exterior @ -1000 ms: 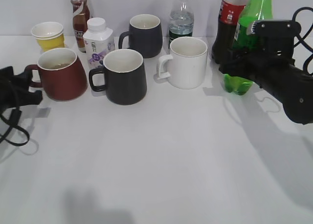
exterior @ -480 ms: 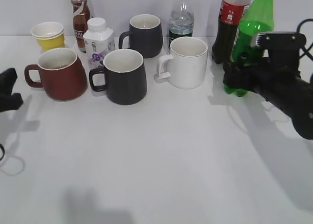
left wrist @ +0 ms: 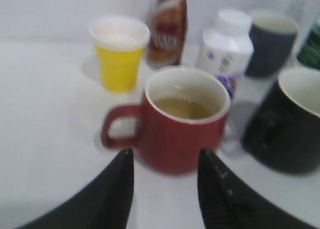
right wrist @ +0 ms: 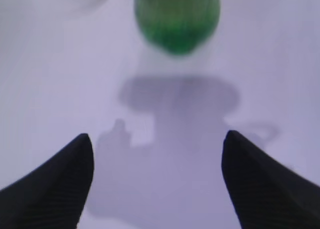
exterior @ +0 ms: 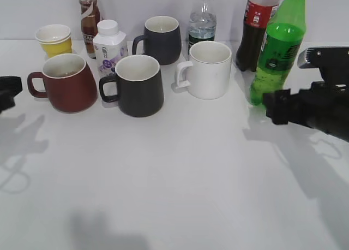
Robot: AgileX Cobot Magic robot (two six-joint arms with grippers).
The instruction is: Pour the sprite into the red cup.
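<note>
The sprite (exterior: pixel 276 48), a tall green bottle, stands upright on the table at the right; its base shows in the right wrist view (right wrist: pixel 177 16). My right gripper (exterior: pixel 272 105) (right wrist: pixel 157 144) is open and empty, just in front of the bottle and apart from it. The red cup (exterior: pixel 66 82) stands at the left and holds pale liquid (left wrist: pixel 184 106). My left gripper (left wrist: pixel 162 159) (exterior: pixel 8 91) is open and empty, a short way in front of the cup, left of it in the exterior view.
Two black mugs (exterior: pixel 137 83) (exterior: pixel 161 39), a white mug (exterior: pixel 206 69), a yellow paper cup (exterior: pixel 54 40), a white milk bottle (exterior: pixel 108 45), a brown drink bottle (exterior: pixel 89 15), a water bottle (exterior: pixel 202 21) and a cola bottle (exterior: pixel 256 26) crowd the back.
The right gripper set the tilted sprite upright, let go and drew back toward the front. The left gripper pulled away from the red cup's handle to the left.
</note>
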